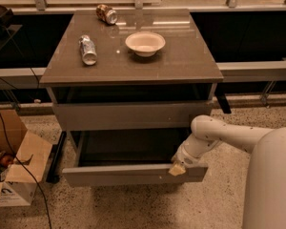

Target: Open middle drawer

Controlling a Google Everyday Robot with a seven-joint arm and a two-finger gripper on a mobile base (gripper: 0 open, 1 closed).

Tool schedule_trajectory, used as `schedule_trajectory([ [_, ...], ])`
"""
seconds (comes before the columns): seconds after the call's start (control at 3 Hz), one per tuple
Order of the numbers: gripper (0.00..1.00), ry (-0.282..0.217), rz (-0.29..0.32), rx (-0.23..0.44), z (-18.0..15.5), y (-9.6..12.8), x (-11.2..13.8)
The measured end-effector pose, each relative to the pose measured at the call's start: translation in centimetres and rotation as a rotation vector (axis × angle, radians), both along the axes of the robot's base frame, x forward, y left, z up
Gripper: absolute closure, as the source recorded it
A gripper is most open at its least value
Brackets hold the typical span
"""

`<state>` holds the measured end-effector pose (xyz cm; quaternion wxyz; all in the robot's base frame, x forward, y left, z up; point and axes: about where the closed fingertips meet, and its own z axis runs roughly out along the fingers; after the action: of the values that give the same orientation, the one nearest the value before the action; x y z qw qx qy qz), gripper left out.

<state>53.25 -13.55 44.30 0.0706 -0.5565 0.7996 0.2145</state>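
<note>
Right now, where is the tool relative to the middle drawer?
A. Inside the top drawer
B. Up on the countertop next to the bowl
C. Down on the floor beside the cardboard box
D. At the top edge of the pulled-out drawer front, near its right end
D: the tool sits at the top edge of the middle drawer front near its right end, with the drawer pulled out and its dark tray showing.

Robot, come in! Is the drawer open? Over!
Gripper at right end of middle drawer front. Drawer pulled well out, dark tray showing. Nothing blocking its path.
</note>
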Motion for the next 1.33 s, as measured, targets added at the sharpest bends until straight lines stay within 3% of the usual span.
schedule_trajectory([
  [0.67, 0.25, 0.016, 0.017, -0.024, -0.3, 0.5, 0.1],
  [1.0, 0.02, 0.098, 0.059, -0.071, -2.1, 0.4, -2.5],
  [1.33, 0.06, 0.222, 0.043, -0.069, -4.7, -0.3, -7.6],
])
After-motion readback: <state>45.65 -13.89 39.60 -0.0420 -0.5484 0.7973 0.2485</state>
